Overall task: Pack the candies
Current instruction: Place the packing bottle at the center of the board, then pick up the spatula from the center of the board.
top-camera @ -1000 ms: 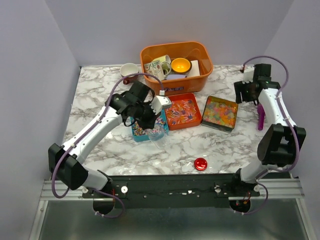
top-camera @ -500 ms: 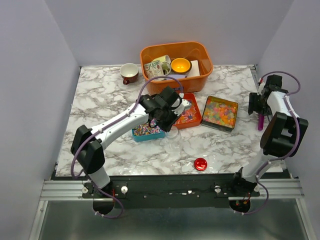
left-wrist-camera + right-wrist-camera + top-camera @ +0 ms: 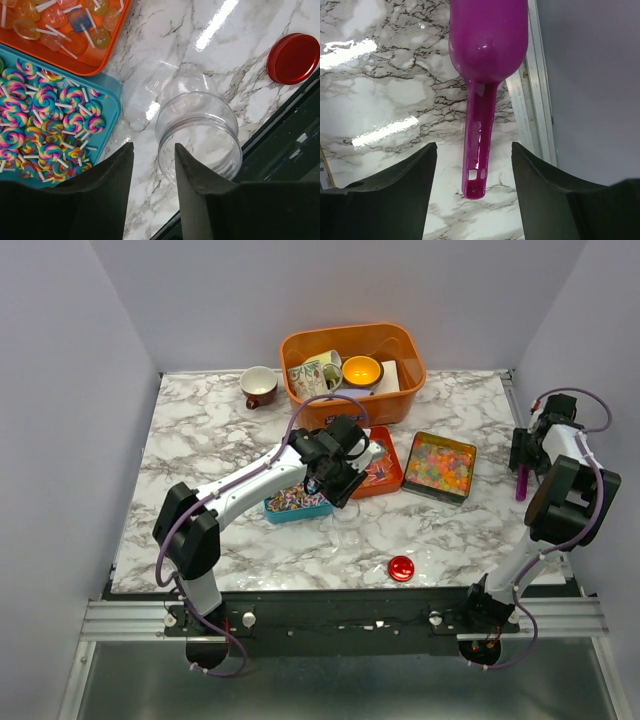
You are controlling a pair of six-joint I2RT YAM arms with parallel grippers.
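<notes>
The worktop is a white slab with grey marble veining. Plain pale lilac walls enclose it on three sides. An aluminium rail carrying both arm bases runs along its near edge. An orange plastic bin stands at rear centre and holds mugs and a yellow bowl. A small white-and-brown cup stands just left of the bin.

The candies lie in three shallow trays set in a row in front of the bin:
- A teal tray, front-left of the bin, holds rainbow swirl lollipops.
- An orange tray, directly in front of the bin, holds flat translucent lollipops.
- A dark square tray, front-right of the bin, holds glossy multicoloured jelly beads.

A round red lid lies well in front of the bin, near the rail.

The left end effector hangs in front of the bin, above the adjoining trays. Its fingers are apart with nothing between them. The right end effector is far right of the bin, at the worktop's edge. Its fingers are spread wide on either side of the handle of a purple plastic scoop, with a clear gap on each side.

In the top view, a clear plastic jar is barely discernible. The left wrist view shows it plainly in front of the bin, past the teal tray, with its mouth uncovered. That view also resolves the lollipop sticks. The right wrist view shows the slotted end of the scoop's handle.
</notes>
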